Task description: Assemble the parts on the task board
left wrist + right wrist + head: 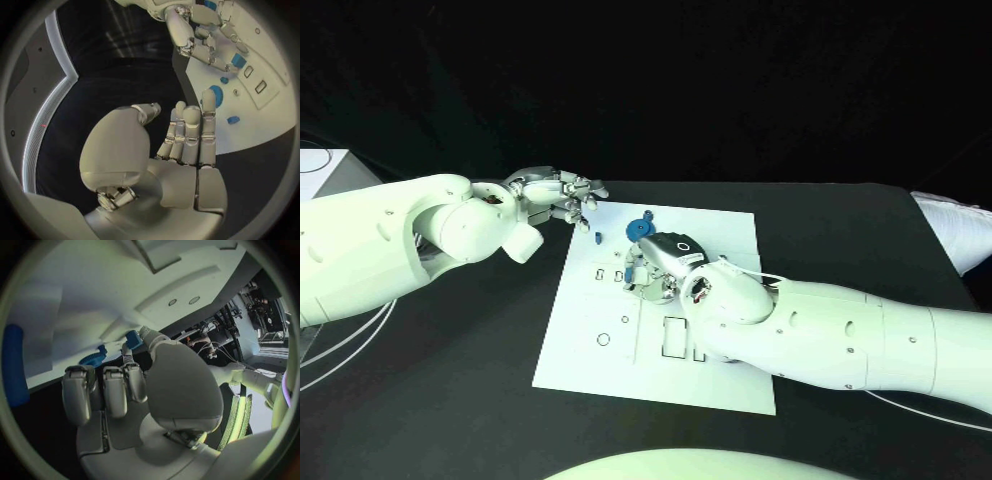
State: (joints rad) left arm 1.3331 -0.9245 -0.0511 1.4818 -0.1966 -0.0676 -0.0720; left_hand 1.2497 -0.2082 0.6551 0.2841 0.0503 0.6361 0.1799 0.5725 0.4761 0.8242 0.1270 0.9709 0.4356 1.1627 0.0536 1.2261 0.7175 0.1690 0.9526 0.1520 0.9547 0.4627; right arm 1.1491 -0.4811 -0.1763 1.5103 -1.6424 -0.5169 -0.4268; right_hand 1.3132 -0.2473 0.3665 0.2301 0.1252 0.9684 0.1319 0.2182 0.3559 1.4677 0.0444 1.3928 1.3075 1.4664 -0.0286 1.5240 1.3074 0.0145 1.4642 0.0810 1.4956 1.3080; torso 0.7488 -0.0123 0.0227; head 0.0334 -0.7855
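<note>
The right silver hand hovers over the white flat task board, seemingly pinching a small blue plastic part for seating; the left silver hand waits open beside the board's far corner.

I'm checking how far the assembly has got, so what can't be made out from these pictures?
- Head view: the right hand covers the middle of the task board, hiding whatever sits under it.
- Right wrist view: a small blue part shows at the fingertips; whether it is pinched is unclear.
- Head view: the left hand hangs at the board's corner; the small blue parts beside it are too tiny to identify.
</note>
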